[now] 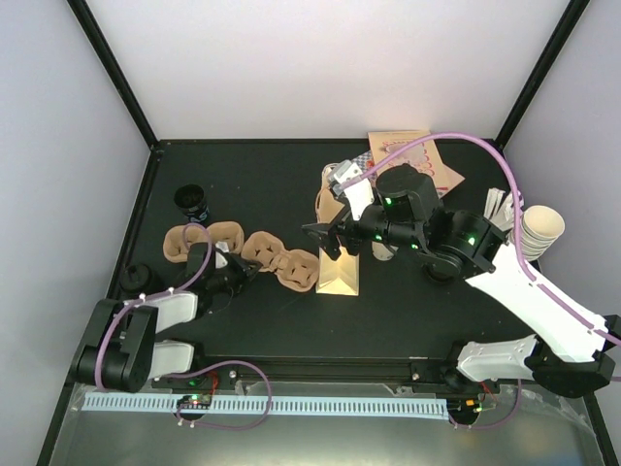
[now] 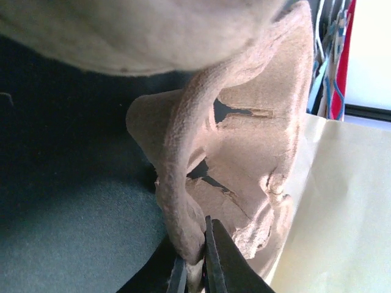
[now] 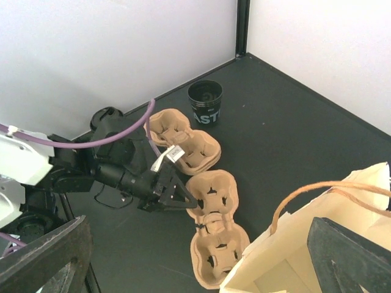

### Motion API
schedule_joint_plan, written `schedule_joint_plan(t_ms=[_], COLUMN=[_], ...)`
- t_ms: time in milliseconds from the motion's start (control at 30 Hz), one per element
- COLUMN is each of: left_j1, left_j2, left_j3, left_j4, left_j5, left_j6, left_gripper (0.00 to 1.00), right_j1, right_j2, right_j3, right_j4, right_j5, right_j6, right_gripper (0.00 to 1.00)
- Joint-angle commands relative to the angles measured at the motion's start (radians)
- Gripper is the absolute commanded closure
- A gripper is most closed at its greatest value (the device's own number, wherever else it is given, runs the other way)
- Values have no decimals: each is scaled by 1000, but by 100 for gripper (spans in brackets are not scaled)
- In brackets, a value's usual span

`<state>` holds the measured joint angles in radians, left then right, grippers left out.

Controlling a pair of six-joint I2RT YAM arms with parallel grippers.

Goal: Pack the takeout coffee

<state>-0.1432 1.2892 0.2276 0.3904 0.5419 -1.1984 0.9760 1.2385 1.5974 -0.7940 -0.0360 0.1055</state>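
Left gripper (image 2: 195,261): fingers together, pinching the thin rim of a cardboard cup carrier (image 2: 244,159). From the right wrist I see the same grip, the tips (image 3: 191,204) meeting at the carrier's near edge.

Right gripper (image 1: 326,236): fingers wide apart, nothing between them. It hangs over the open mouth of the paper bag (image 1: 342,277).

Table (image 1: 291,184): black top, pale walls around the back and sides.

Paper bag: tan, standing upright near the middle of the table with its mouth open. A brown loop handle shows in the right wrist view. The bag's side also fills the right of the left wrist view.

Held cup carrier (image 1: 281,264): brown moulded cardboard, lying flat, with its far end just beside the foot of the bag.

Second cup carrier (image 1: 202,243): same kind, flat, just left of the held one, beside the left arm.

Stack of cream cups (image 1: 541,231): lidless and nested, at the right edge of the table, well apart from the bag.

Black cup (image 1: 193,201): upright, open top, white lettering on its side, behind the second carrier.

Coffee cup: I cannot place it for certain. A pale shape (image 1: 383,251) peeks out under the right arm, just right of the bag, and is mostly hidden.
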Motion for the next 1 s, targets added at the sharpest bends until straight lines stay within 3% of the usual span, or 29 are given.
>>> schedule_joint_plan(t_ms=[0,333,667,833,967], left_j1=[8,23,27,24,15], left_j2=[-104,-321,-405,-372,-313], left_j3=[47,135,197,217,270], left_j4=[-148,-634,-850,-868,-939], left_j5=[-42,-51,28,101,111], left_j6=[84,317,459,507,591], left_gripper=[93,98,96,95,94], right_j1=[7,7,103,189,192], right_j2=[-17,50,114,198,214], right_j3=[-27,-20,33,47,14], right_j4=[13,-42,-91,-101,-58], right_j5=[13,-6,11,147,129], right_j6=[-6,-15,-103,-180,-233], right_gripper=[2,2,1,1,0])
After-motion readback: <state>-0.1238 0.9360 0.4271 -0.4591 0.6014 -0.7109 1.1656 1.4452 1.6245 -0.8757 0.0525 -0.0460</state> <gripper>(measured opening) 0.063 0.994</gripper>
